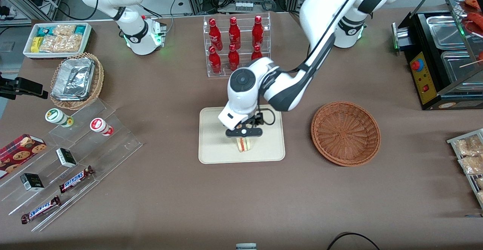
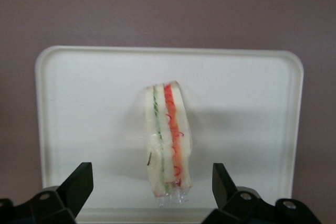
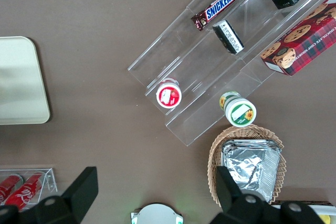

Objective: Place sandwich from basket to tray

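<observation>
The sandwich (image 1: 244, 144) (image 2: 168, 140), a pale bread wedge with red and green filling in clear wrap, stands on edge on the cream tray (image 1: 215, 152) (image 2: 79, 103). My gripper (image 1: 243, 137) (image 2: 152, 184) hangs well above it, open, with its black fingers (image 2: 79, 182) spread wide to either side and clear of the bread. The reddish-brown wicker basket (image 1: 345, 133) sits empty on the table beside the tray, toward the working arm's end.
A clear rack of red bottles (image 1: 236, 44) stands farther from the front camera than the tray. Acrylic steps with snack bars and cups (image 1: 75, 155) and a tan basket of foil containers (image 1: 77, 80) lie toward the parked arm's end. A metal food warmer (image 1: 441, 54) sits toward the working arm's end.
</observation>
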Motion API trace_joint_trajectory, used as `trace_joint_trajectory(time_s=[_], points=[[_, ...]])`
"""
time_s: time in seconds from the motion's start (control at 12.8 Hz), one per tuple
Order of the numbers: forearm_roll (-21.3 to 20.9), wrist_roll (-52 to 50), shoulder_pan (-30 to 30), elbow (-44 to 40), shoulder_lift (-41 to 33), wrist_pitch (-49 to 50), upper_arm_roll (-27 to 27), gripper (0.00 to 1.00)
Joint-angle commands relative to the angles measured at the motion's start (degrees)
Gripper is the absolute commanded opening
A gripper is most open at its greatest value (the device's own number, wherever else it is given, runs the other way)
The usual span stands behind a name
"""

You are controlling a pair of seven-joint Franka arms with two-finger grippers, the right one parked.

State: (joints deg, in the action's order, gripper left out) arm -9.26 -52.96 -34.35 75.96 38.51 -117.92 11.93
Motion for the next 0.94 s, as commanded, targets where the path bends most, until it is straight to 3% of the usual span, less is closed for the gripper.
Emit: trace_joint_trajectory(time_s=[0.0, 0.39, 0.86], points=[[0.03, -3.45, 3.66, 3.04, -8.60, 3.03, 0.03, 1.00], [0.47, -2.68, 11.22, 5.16, -19.77, 14.45, 0.11, 1.00], [4.85, 16.62, 22.64, 5.16, -27.60, 26.15, 0.11, 1.00]])
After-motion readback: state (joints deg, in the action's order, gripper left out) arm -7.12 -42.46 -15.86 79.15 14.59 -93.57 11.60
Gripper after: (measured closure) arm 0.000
